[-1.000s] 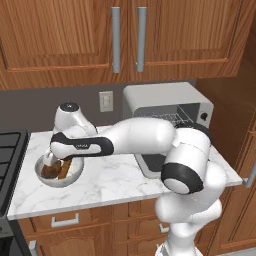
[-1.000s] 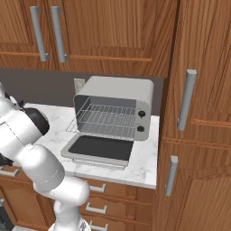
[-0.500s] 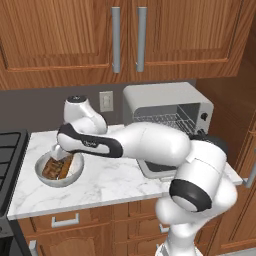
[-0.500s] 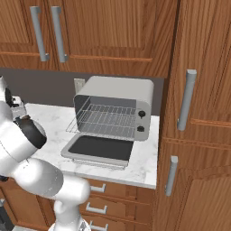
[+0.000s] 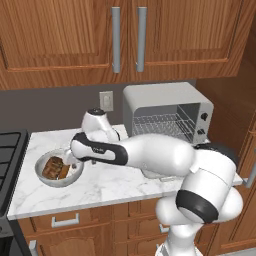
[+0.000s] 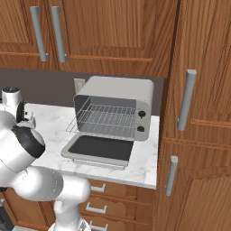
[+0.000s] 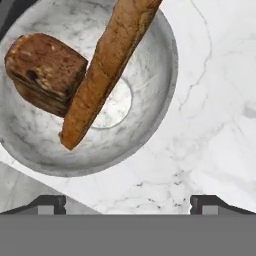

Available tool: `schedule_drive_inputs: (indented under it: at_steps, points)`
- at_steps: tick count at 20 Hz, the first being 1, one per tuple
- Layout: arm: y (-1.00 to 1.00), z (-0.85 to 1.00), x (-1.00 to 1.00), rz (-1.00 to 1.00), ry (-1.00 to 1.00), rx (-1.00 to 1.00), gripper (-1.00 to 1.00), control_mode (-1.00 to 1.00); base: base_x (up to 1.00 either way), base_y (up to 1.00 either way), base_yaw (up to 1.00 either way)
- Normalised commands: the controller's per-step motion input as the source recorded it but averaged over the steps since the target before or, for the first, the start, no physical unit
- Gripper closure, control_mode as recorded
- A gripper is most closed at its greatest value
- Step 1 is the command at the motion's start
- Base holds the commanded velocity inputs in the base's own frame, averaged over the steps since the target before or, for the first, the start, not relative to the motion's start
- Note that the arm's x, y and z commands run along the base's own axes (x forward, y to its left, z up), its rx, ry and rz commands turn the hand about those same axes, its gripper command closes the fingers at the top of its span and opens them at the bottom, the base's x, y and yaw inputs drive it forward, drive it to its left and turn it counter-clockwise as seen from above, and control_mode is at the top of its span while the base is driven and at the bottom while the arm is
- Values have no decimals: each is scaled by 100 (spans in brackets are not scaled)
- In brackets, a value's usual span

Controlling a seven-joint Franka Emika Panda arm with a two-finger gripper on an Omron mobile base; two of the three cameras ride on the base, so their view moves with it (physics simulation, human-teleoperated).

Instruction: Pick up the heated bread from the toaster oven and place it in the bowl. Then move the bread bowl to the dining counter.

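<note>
With our gripper (image 7: pixel 128 202) hanging above the near rim of the bowl (image 7: pixel 160 95), its jaws spread wide and holding nothing, we see the heated bread (image 7: pixel 45 72) lying inside the bowl beside a long baguette stick (image 7: pixel 107 65) that leans across it. The bowl (image 5: pixel 57 180) rests on the marble worktop (image 5: pixel 105 182), well left of the toaster oven (image 6: pixel 115 115), whose door (image 6: pixel 100 149) hangs open.

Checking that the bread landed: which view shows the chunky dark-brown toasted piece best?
The hand view: the chunky dark-brown toasted piece lies inside the speckled whitish-grey bowl, beside a long brown bread stick. The left base view shows it small.
</note>
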Motion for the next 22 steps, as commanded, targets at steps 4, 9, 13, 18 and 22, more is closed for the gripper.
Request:
schedule_drive_inputs:
  at_steps: [4, 9, 13, 18, 22]
  points:
    - [1, -44, 2, -26, 0, 8, -100, -100, 0, 0, 0]
    - [9, -2, 4, -23, -2, 9, -100, -100, 0, 0, 0]
    - [20, 0, 18, -19, 0, 9, -100, -100, 0, 0, 0]
    - [17, -7, 26, -11, 0, 4, -100, -100, 0, 0, 0]
    - [17, -14, 16, -6, 0, 0, -100, -100, 0, 0, 0]
